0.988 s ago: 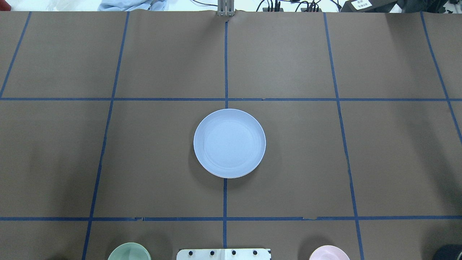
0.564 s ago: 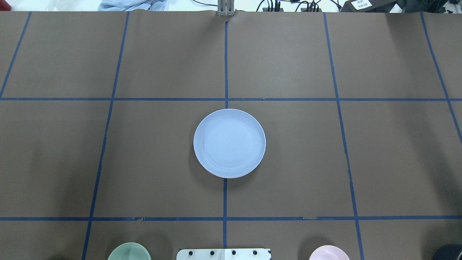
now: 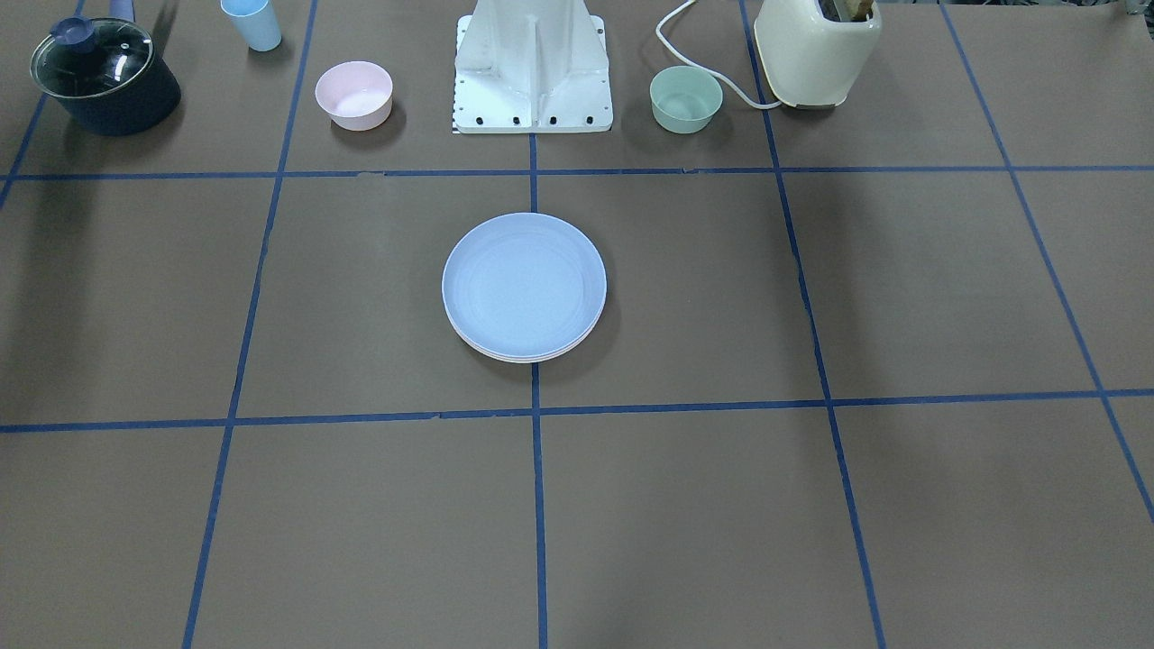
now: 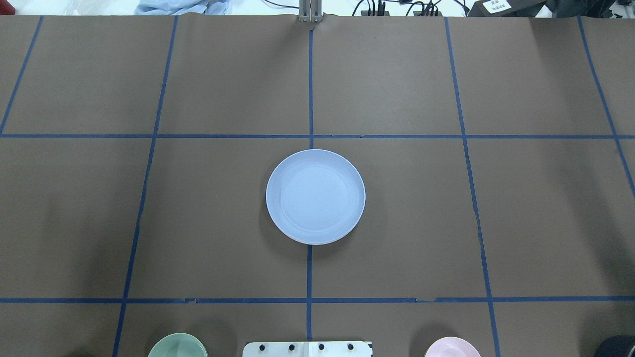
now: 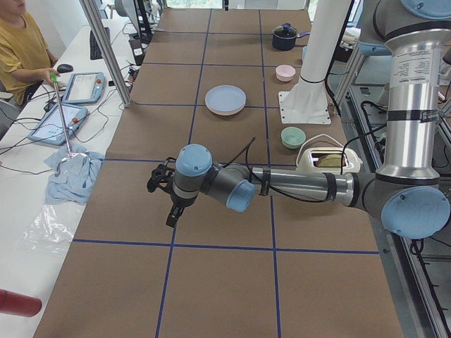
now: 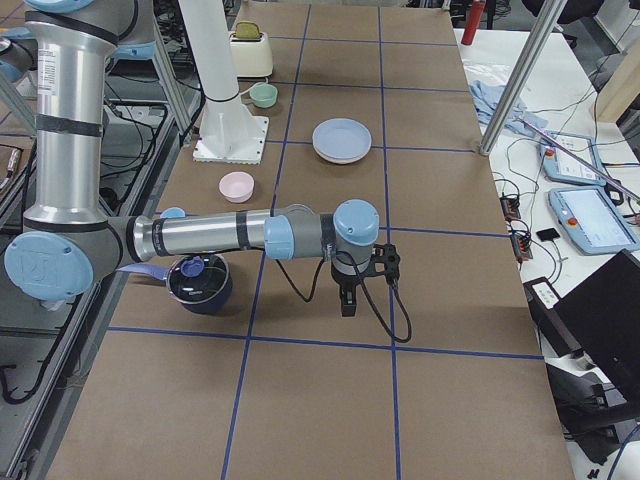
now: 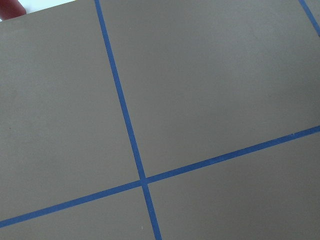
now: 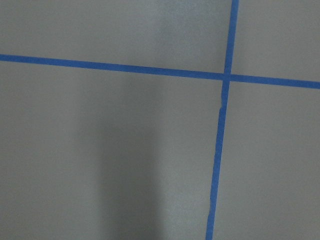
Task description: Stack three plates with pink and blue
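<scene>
The light blue plate (image 4: 315,196) lies on top of a stack at the table's centre and also shows in the front view (image 3: 524,284). Beneath its near edge a pale pink rim (image 3: 527,359) peeks out. I cannot make out the cream plate separately. My left gripper (image 5: 171,213) hangs over bare table far from the stack, near the table's left end. My right gripper (image 6: 347,300) hangs over bare table near the right end. Both show only in the side views, and both are open. The wrist views show mostly brown table and blue tape.
Near the robot base (image 3: 532,72) stand a small pink bowl (image 3: 353,94), a mint-green bowl (image 3: 686,98), a cream toaster (image 3: 816,50), a dark lidded pot (image 3: 104,77) and a blue cup (image 3: 251,22). An operator sits at the side bench (image 5: 21,49).
</scene>
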